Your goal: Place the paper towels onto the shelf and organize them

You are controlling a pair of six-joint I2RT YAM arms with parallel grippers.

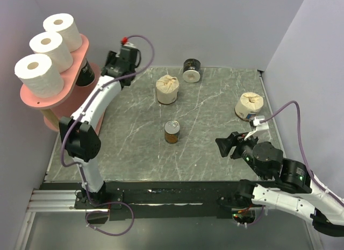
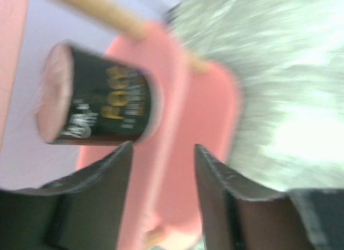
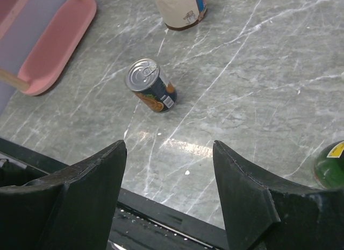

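the grey table [image 1: 215, 121] is taken up at its far left by the pink shelf [image 1: 54, 99]. its top board is filled by three white rolls [image 1: 51, 48], set upright in a row, so only the lower boards are free for the rest. the left gripper [image 1: 106, 72] is held at the shelf's right side, jaws parted with nothing between them. just beyond its tips a black-wrapped roll [image 2: 97, 97] is seen on a lower board, apparently let go there, though the view is blurred. the right gripper [image 3: 169, 169] is held well above the table at the near right, likewise spread and empty.

three rolls are found on the table: a second black roll [image 1: 191, 70] far, a cream roll [image 1: 167, 89] just beside it, and another cream roll [image 1: 249, 106] at the right. a tin can [image 1: 172, 132] is stood mid-table between the right gripper and the far rolls, and would likely need skirting. a green bottle [image 3: 329, 169] is glimpsed near that gripper.
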